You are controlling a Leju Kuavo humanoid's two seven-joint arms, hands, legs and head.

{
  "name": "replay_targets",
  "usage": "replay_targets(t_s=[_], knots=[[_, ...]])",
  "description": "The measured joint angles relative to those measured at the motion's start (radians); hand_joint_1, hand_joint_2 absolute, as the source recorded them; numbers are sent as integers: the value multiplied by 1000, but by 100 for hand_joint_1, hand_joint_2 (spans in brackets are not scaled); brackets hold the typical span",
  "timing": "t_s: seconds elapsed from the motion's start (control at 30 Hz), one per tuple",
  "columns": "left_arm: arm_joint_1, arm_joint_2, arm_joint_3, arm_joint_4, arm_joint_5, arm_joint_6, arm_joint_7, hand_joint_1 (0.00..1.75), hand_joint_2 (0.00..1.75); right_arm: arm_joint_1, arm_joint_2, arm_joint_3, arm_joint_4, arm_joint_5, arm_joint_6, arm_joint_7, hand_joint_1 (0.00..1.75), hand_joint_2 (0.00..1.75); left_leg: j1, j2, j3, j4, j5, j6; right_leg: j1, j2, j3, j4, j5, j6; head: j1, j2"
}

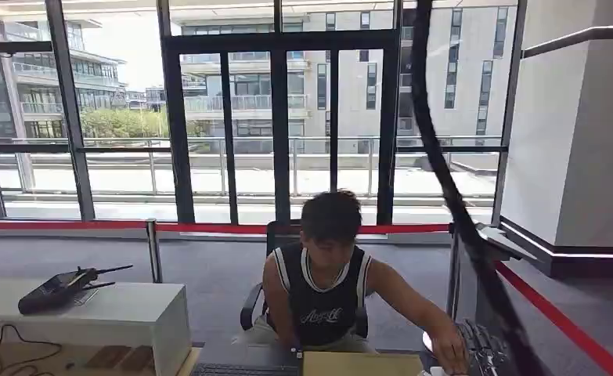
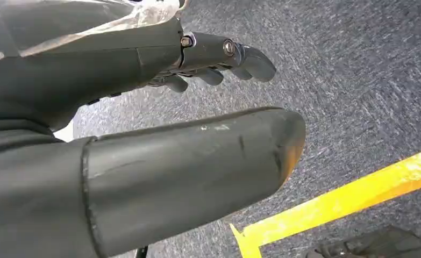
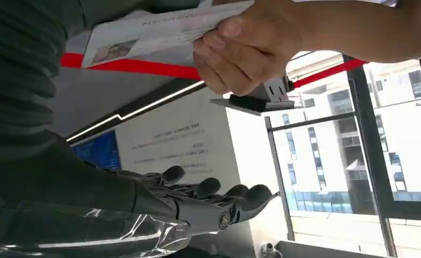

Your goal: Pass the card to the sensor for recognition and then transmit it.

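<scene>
While the card (image 3: 159, 32) is in the person's hand (image 3: 245, 48) rather than the robot's, I'd say the handover step hasn't landed yet. In the right wrist view the person pinches the card by its edge and holds it just beside the right hand (image 3: 197, 201), which is released, fingers apart and holding nothing (the card isn't touching them as far as I can tell). Just behind the person's hand is a small dark device on a stand (image 3: 262, 99), my guess is that's the sensor, but I can't be sure.

The left hand (image 2: 213, 62) hangs over grey carpet (image 2: 358, 64) with a yellow floor line (image 2: 348, 199) nearby, fingers loosely extended, grasping nothing.

From the head view the person (image 1: 322, 290) sits at a desk, reaching toward the lower right edge. No containers that I can make out.

Next move, as I see it: the right hand has to close on the card firmly, then carry it flat to the sensor.
</scene>
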Motion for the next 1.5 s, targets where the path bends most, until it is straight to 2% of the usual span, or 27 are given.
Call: replay_targets(t_s=[0.1, 0.5, 0.6, 0.67, 0.77, 0.8, 0.83, 0.97, 1.2, 1.5], knots=[[0, 0, -1, 0, 1, 0, 0, 0, 0, 1, 0, 6, 2, -5, -3, 0, 175, 175, 0, 0, 0, 0, 0, 0, 0, 0, 0, 0, 0, 0, 0, 0], [0, 0, -1, 0, 3, 0, 5, 0, 0, 1, 3, 19, 2, -12, -7, -6, 175, 175, 0, 0, 0, 0, 0, 0, 0, 0, 0, 0, 0, 0, 0, 0], [0, 0, -2, 0, 6, 0, 6, 0, 0, 1, 5, 24, 2, -14, -17, -12, 161, 175, 0, 0, 0, 0, 0, 0, 0, 0, 0, 0, 0, 0, 0, 0], [0, 0, -1, 0, 6, 0, 6, 0, 0, 1, 7, 25, 3, -18, -22, -14, 162, 175, 0, 0, 0, 0, 0, 0, 0, 0, 0, 0, 0, 0, 0, 0], [0, 0, -1, 0, 6, 0, 6, 0, 0, 1, 11, 26, 3, -19, -26, -15, 155, 175, 0, 0, 0, 0, 0, 0, 0, 0, 0, 0, 0, 0, 0, 0], [0, 0, -1, 0, 8, 0, 6, 0, 0, 1, 13, 26, 3, -19, -27, -16, 161, 175, 0, 0, 0, 0, 0, 0, 0, 0, 0, 0, 0, 0, 0, 0], [0, 0, -1, 0, 8, 0, 6, 0, 0, 1, 14, 26, 4, -21, -30, -19, 157, 175, 0, 0, 0, 0, 0, 0, 0, 0, 0, 0, 0, 0, 0, 0], [0, 0, -2, 0, 12, 0, 8, 0, 0, 1, 21, 30, 8, -33, -47, -31, 175, 175, 0, 0, 0, 0, 0, 0, 0, 0, 0, 0, 0, 0, 0, 0], [0, 0, -3, 0, 23, 2, 9, 0, 0, 13, 25, 41, 8, -49, -52, -38, 175, 175, 0, 0, 0, 0, 0, 0, 0, 0, 0, 0, 0, 0, 0, 0], [0, 0, -5, 0, 40, 5, 31, 0, 0, 110, 13, 49, 6, -66, -29, -21, 175, 175, 0, 0, 0, 0, 0, 0, 0, 0, 0, 0, 0, 0, 0, 0]])
